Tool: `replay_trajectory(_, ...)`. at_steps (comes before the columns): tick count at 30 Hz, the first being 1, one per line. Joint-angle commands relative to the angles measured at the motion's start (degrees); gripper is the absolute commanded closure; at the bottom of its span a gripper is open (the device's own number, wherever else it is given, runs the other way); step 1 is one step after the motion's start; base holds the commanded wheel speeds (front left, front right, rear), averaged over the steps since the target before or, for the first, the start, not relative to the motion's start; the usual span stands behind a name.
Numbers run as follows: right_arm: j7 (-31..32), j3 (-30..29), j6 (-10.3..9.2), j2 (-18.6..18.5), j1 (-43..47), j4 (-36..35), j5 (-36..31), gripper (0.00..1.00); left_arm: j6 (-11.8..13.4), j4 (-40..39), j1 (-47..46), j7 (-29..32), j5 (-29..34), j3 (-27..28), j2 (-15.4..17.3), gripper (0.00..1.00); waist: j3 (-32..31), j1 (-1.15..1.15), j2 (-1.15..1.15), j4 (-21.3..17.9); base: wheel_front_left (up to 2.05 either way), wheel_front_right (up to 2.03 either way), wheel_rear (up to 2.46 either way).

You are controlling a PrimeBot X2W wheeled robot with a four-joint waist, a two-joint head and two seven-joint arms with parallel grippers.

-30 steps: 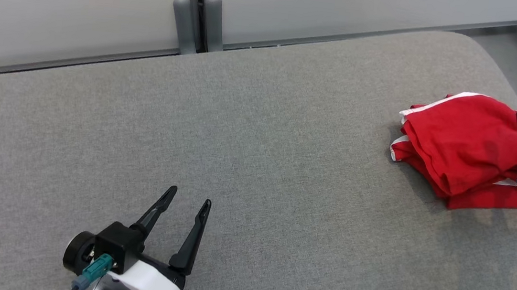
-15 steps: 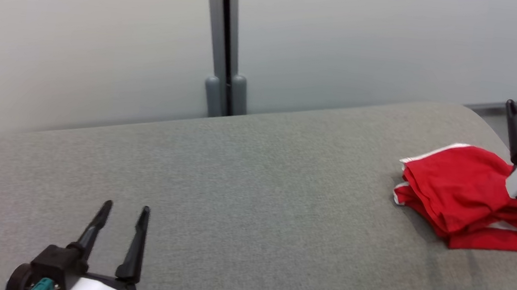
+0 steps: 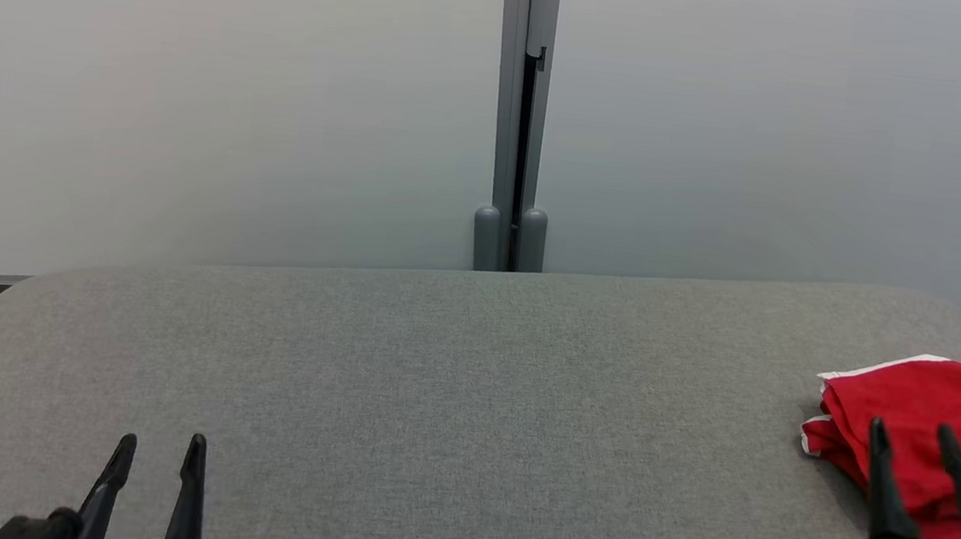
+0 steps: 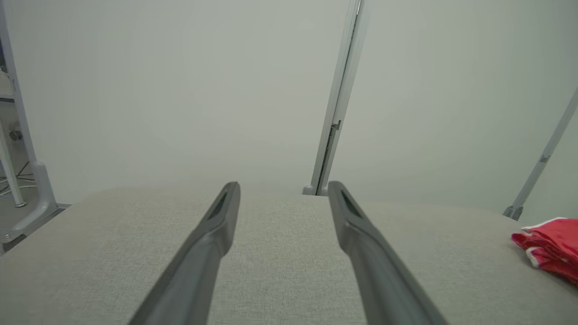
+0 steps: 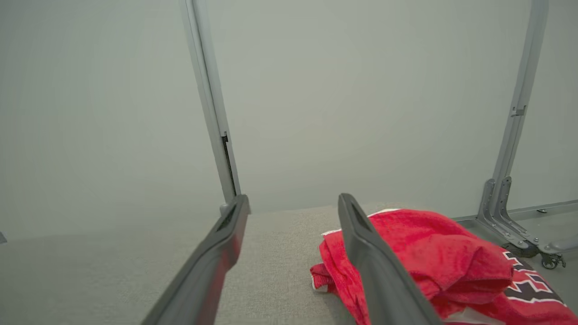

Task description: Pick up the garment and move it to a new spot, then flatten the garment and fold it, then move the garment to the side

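Note:
A red garment [image 3: 937, 425] with white trim lies folded in a bundle at the right end of the grey cushion [image 3: 448, 409]; it also shows as the red garment [image 5: 424, 257] in the right wrist view and a small red garment [image 4: 548, 248] far right in the left wrist view. My right gripper [image 3: 912, 433] is open at the lower right, in front of the garment with its tips overlapping it, nothing between its fingers [image 5: 361, 234]. At the lower left my left gripper [image 3: 161, 445] is open and empty above the cushion, far from the garment.
Pale partition panels stand behind the cushion, joined by a grey post [image 3: 519, 131] with two rounded feet. A metal frame leg on a caster [image 5: 510, 212] stands on the floor beyond the cushion's right end. The cushion's rounded left corner [image 3: 4, 300] drops to the floor.
The head camera has tilted up and turned, so the wall takes more of the picture. Both grippers sit lower in the picture. The right gripper, raised beside the garment, now stands before it.

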Motion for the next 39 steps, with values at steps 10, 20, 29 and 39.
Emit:
replay_trajectory(10,-0.19,-1.14,0.02,5.87,12.6,-9.24,-4.22,0.0,0.21,4.25,4.39,-2.09,2.61,-0.21,-0.43,0.0,-2.02,0.0,0.0,1.67,0.0,0.0,0.0)
replay_trajectory(20,-0.66,0.31,0.02,6.61,12.49,-9.72,-4.83,0.0,-1.16,7.72,3.31,-2.43,5.97,2.17,-2.23,0.0,-2.49,0.0,0.0,2.95,0.0,0.0,0.0)
replay_trajectory(29,-0.63,1.14,0.02,6.37,12.17,-9.29,-4.82,0.0,-2.79,7.83,2.72,-2.45,7.87,3.92,-3.73,0.0,-2.53,0.0,0.0,3.41,0.0,0.0,0.0)
replay_trajectory(39,1.29,0.96,0.0,7.83,12.78,-7.34,-0.84,1.0,-4.11,10.45,2.99,-0.41,3.85,4.72,-5.39,1.0,-1.88,0.0,0.0,3.35,0.0,0.0,0.0)
